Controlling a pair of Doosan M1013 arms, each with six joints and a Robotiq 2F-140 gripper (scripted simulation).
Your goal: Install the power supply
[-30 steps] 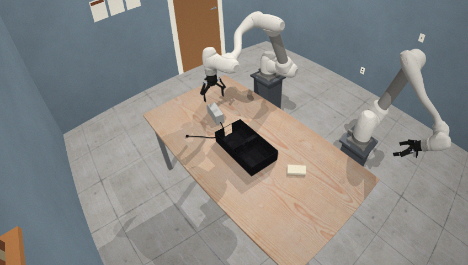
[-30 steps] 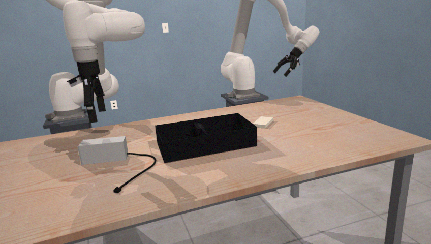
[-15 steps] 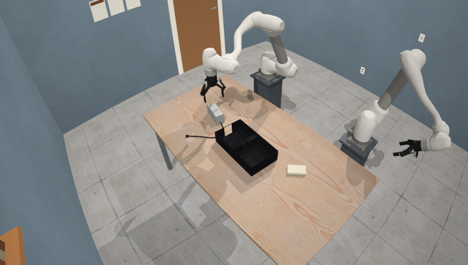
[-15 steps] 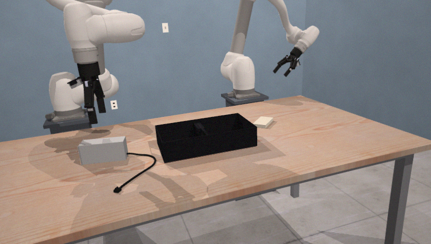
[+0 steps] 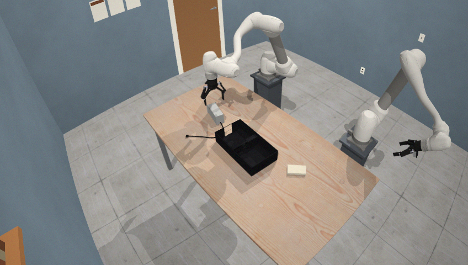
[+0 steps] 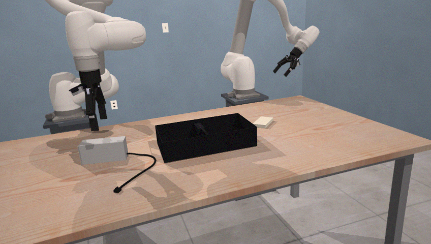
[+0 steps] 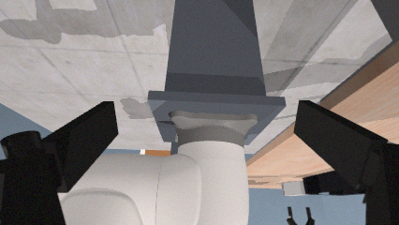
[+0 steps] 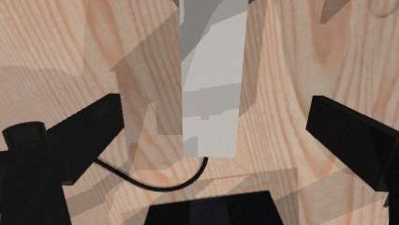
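Wooden table (image 5: 315, 210) (image 6: 341, 132) before blue walls. Power supply (image 5: 214, 113) (image 6: 103, 151) (image 8: 211, 98) upright on tabletop, outside computer case (image 5: 244, 160) (image 6: 208, 145) (image 8: 213, 211). Cable (image 5: 201, 136) (image 6: 155, 160) (image 8: 164, 189) bent; plug (image 5: 187, 136) (image 6: 117, 189) on wood. Right gripper (image 5: 213, 100) (image 6: 98, 123) (image 8: 215, 112) above supply, fingers wide, grasping nothing. Left gripper (image 5: 396, 148) (image 6: 280, 73) (image 7: 208, 112) beyond table edge, likewise spread, unladen.
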